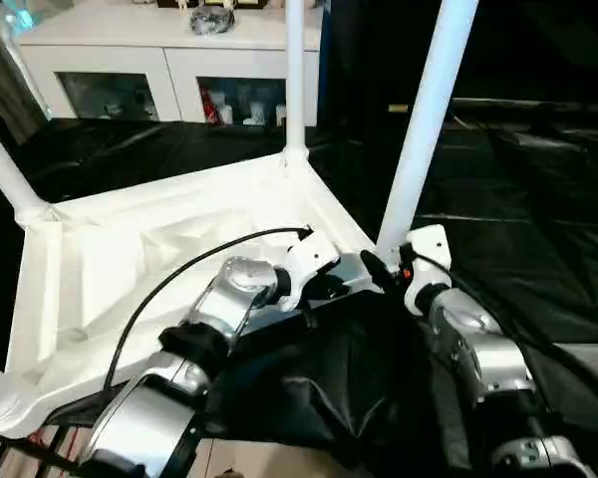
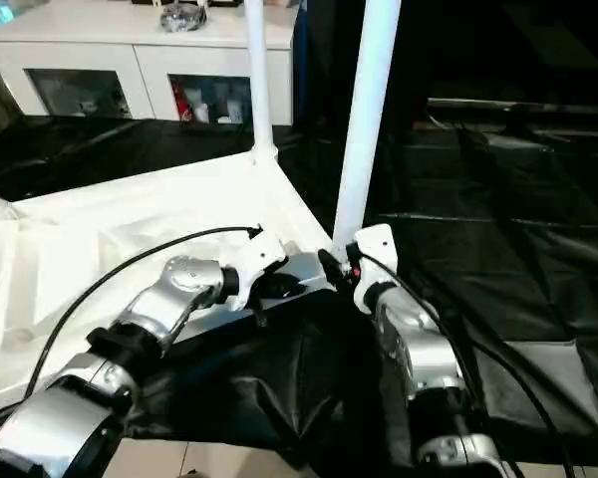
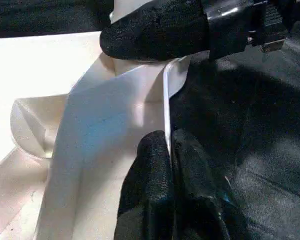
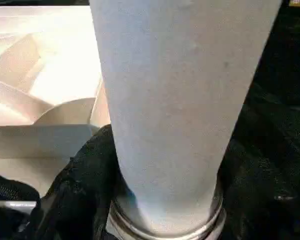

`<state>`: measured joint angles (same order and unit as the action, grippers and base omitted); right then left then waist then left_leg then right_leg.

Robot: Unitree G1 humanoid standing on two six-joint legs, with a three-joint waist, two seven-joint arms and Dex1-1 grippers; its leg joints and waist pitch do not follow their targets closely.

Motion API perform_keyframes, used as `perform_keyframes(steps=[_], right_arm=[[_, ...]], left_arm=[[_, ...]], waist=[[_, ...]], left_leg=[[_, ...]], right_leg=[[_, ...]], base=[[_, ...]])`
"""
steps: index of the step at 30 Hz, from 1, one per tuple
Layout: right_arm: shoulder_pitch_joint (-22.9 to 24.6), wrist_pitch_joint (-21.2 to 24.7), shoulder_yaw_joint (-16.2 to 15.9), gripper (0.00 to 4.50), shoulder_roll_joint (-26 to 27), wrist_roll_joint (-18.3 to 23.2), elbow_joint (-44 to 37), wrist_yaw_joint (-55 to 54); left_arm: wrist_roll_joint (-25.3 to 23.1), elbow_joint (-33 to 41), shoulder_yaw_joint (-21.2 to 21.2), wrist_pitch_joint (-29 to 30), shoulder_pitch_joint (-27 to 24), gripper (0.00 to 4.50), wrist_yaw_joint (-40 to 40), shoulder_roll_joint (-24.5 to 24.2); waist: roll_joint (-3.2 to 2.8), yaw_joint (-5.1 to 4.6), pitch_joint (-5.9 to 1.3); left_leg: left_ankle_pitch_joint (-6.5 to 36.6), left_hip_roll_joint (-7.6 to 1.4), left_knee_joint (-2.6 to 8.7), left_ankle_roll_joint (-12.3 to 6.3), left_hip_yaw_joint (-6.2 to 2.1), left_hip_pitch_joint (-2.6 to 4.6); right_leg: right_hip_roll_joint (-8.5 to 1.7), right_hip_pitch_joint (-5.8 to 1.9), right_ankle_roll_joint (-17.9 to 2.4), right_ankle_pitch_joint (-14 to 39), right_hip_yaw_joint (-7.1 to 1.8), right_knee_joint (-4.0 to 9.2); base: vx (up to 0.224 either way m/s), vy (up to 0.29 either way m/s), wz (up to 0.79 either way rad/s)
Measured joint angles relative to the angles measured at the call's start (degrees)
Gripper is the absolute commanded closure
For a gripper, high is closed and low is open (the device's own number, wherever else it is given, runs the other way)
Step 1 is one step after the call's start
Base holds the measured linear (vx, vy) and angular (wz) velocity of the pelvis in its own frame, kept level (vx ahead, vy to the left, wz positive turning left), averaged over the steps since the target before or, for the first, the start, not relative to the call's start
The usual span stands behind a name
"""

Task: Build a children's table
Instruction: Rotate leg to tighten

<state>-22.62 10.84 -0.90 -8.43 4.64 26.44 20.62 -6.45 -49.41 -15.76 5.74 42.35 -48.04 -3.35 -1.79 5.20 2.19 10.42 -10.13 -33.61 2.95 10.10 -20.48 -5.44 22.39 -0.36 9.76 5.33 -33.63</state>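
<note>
The white plastic rectangular tabletop (image 1: 169,249) lies upside down across the left and centre of the head view on the black-draped work table (image 1: 518,229), with white tubular legs (image 1: 426,119) rising from its corners. The left gripper (image 3: 169,150) is pinched closed on the tabletop's thin edge. The right gripper (image 1: 384,267), at centre frame, grasps the base of the nearest leg.

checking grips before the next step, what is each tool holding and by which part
Left tool pinches the tabletop's thin side rim near the corner. Right tool is round the near leg at its base.
</note>
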Motion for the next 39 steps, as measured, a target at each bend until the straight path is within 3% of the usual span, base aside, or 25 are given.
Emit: perform_keyframes(steps=[3,7,12,15,22,29,34,39], right_arm=[[-0.3,-0.2,0.5,0.78,-0.7,-0.1,0.4,1.8],[0.9,-1.3,-2.2,0.78,-5.2,-0.3,-1.5,9.2],[3.9,-1.8,-4.7,0.78,-11.4,2.0,-6.4,22.3],[5.0,-1.7,-5.2,0.78,-14.5,3.3,-8.5,28.4],[6.9,0.6,-6.5,0.78,-19.8,7.5,-12.8,40.1],[7.3,2.5,-6.6,1.19,-21.2,9.0,-13.3,43.9],[7.3,3.5,-7.4,1.73,-21.5,9.2,-14.7,44.7],[7.4,4.0,-7.5,1.89,-21.4,9.3,-14.9,44.3]], left_arm=[[0.0,-1.0,0.2,-1.3,0.4,4.5,-0.4,0.2],[0.2,-0.2,0.1,-2.5,0.0,4.5,-4.4,-0.9],[1.7,3.8,-1.0,-4.1,-2.3,4.5,-13.6,-4.4],[2.3,6.1,-1.6,-4.4,-3.4,4.5,-17.3,-5.8],[4.2,11.4,-2.6,-3.8,-6.2,4.5,-24.8,-9.1],[5.2,14.6,-2.9,-2.0,-7.9,4.5,-28.1,-10.6],[5.6,15.5,-3.0,-1.1,-8.3,4.5,-28.8,-11.1],[5.6,15.5,-3.0,-0.9,-8.4,4.5,-28.5,-11.0]], waist=[[-0.01,0.02,0.0],[0.01,0.31,0.01],[-0.06,1.86,0.0],[-0.12,2.75,-0.03],[-0.2,3.58,0.05],[-0.17,3.69,0.07],[-0.17,3.72,0.08],[-0.16,3.7,0.08]], left_leg=[[0.0,0.02,0.04,-0.02,-0.01,-0.02],[0.0,0.04,0.34,-0.05,0.0,-0.08],[0.0,-0.13,0.83,-0.04,0.0,-0.1],[-0.1,-0.13,0.71,-0.22,0.03,-0.52],[0.0,-0.16,0.46,-0.04,0.06,-0.64],[0.0,-0.17,0.37,-0.04,0.06,-0.64],[0.0,-0.18,0.39,-0.04,0.06,-0.66],[0.0,-0.18,0.35,-0.04,0.06,-0.66]], right_leg=[[0.0,-0.1,0.0,0.0,0.0,0.24],[0.0,-0.08,-0.1,-0.1,0.04,0.38],[0.11,0.11,-0.2,-0.1,0.26,0.35],[0.1,0.48,-0.3,-0.2,0.23,0.31],[0.07,0.58,-0.3,-0.2,0.2,0.16],[0.07,0.54,-0.3,-0.2,0.18,0.13],[0.07,0.57,-0.3,-0.2,0.2,0.12],[0.07,0.56,-0.3,-0.2,0.19,0.11]], base=[[0.0,0.0,0.0],[0.0,0.0,0.0],[0.0,0.0,0.0],[0.0,0.0,0.0],[0.0,0.0,0.0],[0.0,0.0,0.0],[0.0,0.0,0.0],[0.0,0.0,0.0]])
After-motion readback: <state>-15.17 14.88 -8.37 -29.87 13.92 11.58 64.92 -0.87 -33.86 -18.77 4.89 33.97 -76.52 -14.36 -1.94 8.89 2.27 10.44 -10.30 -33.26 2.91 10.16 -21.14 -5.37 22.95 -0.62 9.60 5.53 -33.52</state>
